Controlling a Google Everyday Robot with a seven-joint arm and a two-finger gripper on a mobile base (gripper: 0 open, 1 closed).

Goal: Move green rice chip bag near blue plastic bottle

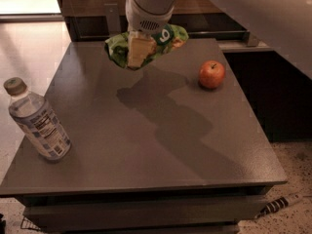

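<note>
- Jaws: clamped together on the green rice chip bag (pixel 116 48). My gripper (pixel 138 52) is at the upper centre of the frame, over the far part of the table (pixel 146 150).
- Bag: crumpled around my fingers and held off the tabletop. Its shadow falls on the surface just below it, toward the frame's centre.
- Blue plastic bottle (pixel 36 123): standing at the left of the frame, close to the table's left edge and well apart from the bag.
- Red apple (pixel 212 74): at the right of the frame, near the table's right edge and apart from the bag.
- Open room: plain tabletop runs from under the bag down-left to the bottle.
- Edges: the table's near edge crosses the lower frame.
</note>
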